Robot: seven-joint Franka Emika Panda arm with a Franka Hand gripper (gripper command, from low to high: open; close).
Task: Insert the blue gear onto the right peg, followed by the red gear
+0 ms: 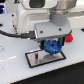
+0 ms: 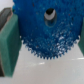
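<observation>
The blue gear (image 1: 51,47) is a wide toothed disc held in my gripper (image 1: 51,44) just over the right part of the grey black-edged plate (image 1: 35,59). In the wrist view the blue gear (image 2: 47,32) fills the middle, its centre hole turned to the camera, between green finger pads (image 2: 10,42). The gripper (image 2: 46,44) is shut on its rim. The red gear (image 1: 69,37) lies on the white table at the exterior view's right, partly behind the arm. The right peg is hidden by the gear and hand.
The white robot arm and its base (image 1: 30,17) fill the back of the exterior view. A black cable (image 1: 14,34) runs from the exterior view's left to the wrist. A dark object (image 1: 2,25) stands at the left edge.
</observation>
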